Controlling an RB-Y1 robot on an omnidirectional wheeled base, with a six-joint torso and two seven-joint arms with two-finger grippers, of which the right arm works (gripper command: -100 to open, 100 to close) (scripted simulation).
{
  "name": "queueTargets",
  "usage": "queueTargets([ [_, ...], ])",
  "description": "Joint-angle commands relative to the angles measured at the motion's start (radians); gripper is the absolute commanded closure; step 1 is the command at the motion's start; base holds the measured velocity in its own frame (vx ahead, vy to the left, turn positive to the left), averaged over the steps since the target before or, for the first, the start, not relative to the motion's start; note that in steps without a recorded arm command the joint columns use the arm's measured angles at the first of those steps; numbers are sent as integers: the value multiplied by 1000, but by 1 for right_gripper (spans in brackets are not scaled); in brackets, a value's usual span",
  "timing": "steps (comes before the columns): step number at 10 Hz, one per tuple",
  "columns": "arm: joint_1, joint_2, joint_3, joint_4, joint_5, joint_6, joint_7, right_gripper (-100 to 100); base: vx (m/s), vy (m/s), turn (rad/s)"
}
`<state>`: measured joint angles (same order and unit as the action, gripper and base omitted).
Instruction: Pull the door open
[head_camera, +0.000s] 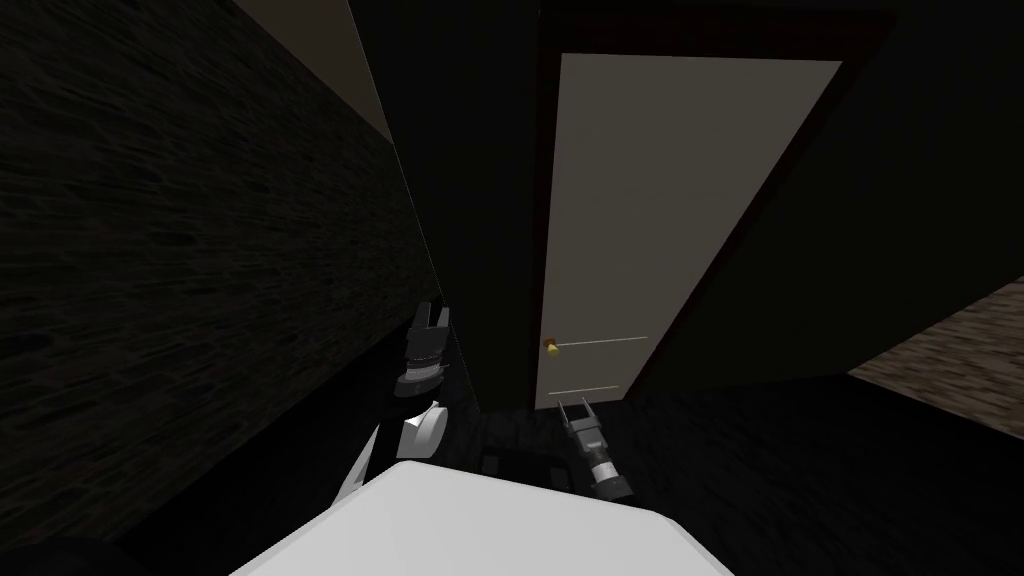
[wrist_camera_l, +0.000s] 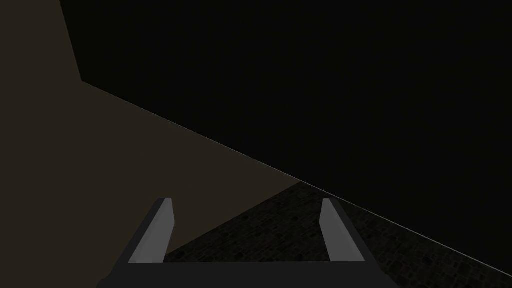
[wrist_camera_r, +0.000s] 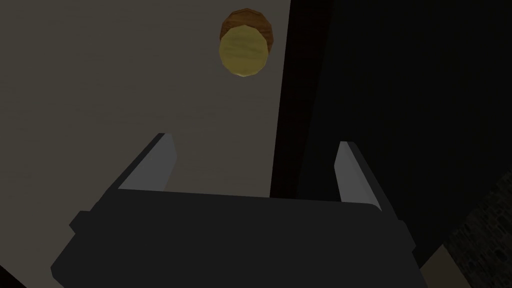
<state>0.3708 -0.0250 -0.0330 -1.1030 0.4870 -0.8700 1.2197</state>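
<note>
Our right gripper (wrist_camera_r: 255, 145) hangs with fingers spread wide, holding and touching nothing, close before the pale door (wrist_camera_r: 100, 75) ahead of us. The round yellow knob (wrist_camera_r: 243, 50) sits near the door's edge, beyond the fingertips. We judge the door to be rigid and fairly heavy, and the knob hard and perhaps slippery, so we should clamp across its sides. Our left gripper (wrist_camera_l: 245, 200) is also spread and empty.
</note>
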Motion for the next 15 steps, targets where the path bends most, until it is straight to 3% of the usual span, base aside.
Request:
queueTargets([
  [1,-32,-13,-2,23,-6,14,2,-100,-57,9,24],
  [5,-118,-35,-11,99,-24,33,13,-100,-26,5,11],
  [8,-174,-39,-17,148,-36,43,23,-100,-14,7,-7],
  [14,-304,-14,-32,254,-58,62,53,-100,8,8,-36],
  [15,-314,-11,-34,262,-60,64,55,-100,22,6,-29],
])
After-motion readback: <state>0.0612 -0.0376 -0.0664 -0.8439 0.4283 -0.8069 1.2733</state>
